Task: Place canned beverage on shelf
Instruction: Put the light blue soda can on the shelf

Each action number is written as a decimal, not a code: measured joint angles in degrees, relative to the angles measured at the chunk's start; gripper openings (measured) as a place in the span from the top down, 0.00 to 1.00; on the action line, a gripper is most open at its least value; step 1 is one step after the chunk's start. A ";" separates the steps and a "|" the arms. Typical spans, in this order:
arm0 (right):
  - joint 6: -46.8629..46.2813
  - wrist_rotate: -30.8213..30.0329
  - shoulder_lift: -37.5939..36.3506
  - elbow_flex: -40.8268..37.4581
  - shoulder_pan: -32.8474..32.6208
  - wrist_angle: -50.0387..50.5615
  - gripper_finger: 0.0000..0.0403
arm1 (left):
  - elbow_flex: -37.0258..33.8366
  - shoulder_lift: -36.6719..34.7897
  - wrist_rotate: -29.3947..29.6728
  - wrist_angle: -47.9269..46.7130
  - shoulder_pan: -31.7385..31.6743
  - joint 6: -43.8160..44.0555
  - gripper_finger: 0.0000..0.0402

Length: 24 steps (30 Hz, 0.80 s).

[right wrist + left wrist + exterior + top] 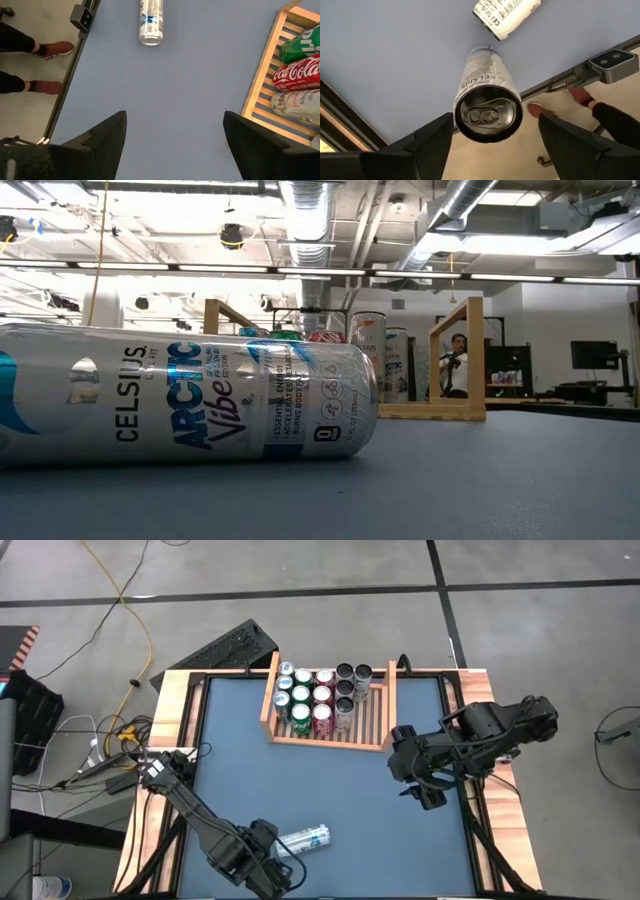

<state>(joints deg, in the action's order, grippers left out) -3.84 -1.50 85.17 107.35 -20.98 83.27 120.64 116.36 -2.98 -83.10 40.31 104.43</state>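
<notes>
A silver can (487, 112) stands upright on the blue table near its near edge, pull tab up. My left gripper (495, 117) is open above it, one finger on either side of the can's top, with a gap showing on each side. In the high view my left gripper (270, 875) hides this can. A second silver-and-blue Celsius can (305, 838) lies on its side just beyond; it also shows in the low view (180, 405). The wooden shelf (270, 700) at the far middle holds several upright cans. My right gripper (425, 795) is open and empty, right of the shelf.
The table's black rail runs round the blue mat. The low camera's grey box (612, 65) sits at the near edge. A person's legs with red shoes (50, 50) stand beyond that edge. The shelf's side board (262, 75) and its cans (297, 72) are close to my right gripper.
</notes>
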 joint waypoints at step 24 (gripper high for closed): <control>-0.04 -0.02 0.00 0.00 0.01 -2.51 0.21 | 0.00 0.00 -1.77 2.70 -5.62 -23.40 0.29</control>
<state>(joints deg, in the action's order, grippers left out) -3.88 -1.52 85.17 107.35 -20.97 80.75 120.64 116.36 -4.75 -80.41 34.69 81.02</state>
